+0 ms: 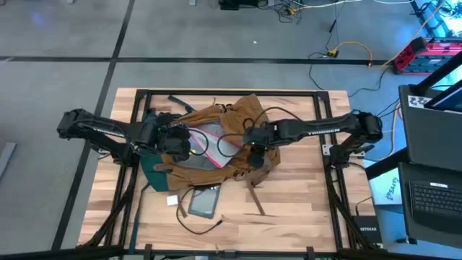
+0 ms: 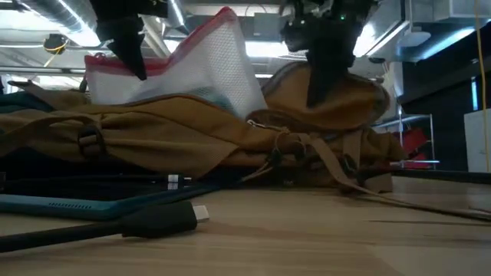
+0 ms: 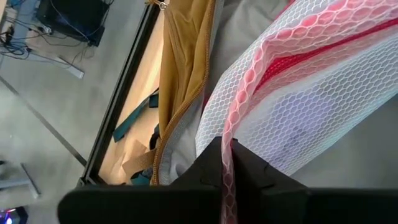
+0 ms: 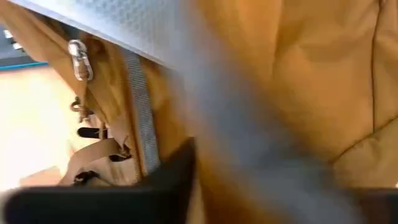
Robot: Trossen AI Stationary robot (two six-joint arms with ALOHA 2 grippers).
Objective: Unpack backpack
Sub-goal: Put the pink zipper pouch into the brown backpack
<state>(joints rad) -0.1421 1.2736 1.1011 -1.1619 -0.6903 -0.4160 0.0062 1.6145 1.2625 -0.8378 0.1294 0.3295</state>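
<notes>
A soft tan backpack (image 1: 238,119) lies open at the tabletop's (image 1: 303,202) centre. The left tool (image 3: 227,163) pinches the pink-edged rim of a clear mesh pouch (image 2: 199,65), half lifted from the grey lining. The right tool (image 1: 254,148), at three o'clock, grips the tan flap. Next: draw the pouch clear.

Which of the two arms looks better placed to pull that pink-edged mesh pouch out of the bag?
The left. Its tool is already shut on the mesh pouch at the pink edge, lifting it above the backpack. The right tool sits at the tan flap instead.
</notes>
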